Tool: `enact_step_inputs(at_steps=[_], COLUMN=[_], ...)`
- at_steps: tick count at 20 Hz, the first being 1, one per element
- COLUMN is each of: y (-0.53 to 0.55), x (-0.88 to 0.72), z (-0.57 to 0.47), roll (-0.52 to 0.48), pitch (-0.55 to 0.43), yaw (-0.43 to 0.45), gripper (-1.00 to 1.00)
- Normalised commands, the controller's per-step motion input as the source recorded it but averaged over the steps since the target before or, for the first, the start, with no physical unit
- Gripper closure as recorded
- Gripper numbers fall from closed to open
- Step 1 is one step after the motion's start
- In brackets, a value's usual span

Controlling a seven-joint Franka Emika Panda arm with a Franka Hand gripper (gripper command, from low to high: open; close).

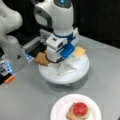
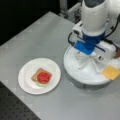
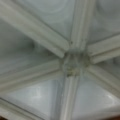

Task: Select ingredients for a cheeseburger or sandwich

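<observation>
A small sandwich lies on a white paper plate: a brown toast square with a green leaf and a red disc on top. A white round tray with raised dividers holds more ingredients. A brown toast square sits at its left rim and a yellow-orange cheese square at its far right rim. My gripper hangs low over the tray, right beside that toast square. The wrist view shows only the tray's dividers close up, with no fingers in sight.
The tray and the plate stand on a grey table. The cheese square overhangs the tray's rim. The robot's base and a lit blue and orange device stand at a front view's left. A dark perforated surface borders the table.
</observation>
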Motion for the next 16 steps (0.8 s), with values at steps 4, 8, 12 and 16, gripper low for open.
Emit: enact_step_inputs(at_steps=[4,8,12,16], y=[-0.03,-0.03,0.00,0.03], x=[-0.41,-0.34,-0.28,-0.25], z=[-0.23,-0.25,-0.18,-0.13], roll=[-0.017,-0.006,0.014,0.031], pitch=[-0.340,-0.338,-0.299,-0.271], yaw=[0.128,0.128,0.116,0.106], gripper=[-1.00,-1.00,-1.00,-1.00])
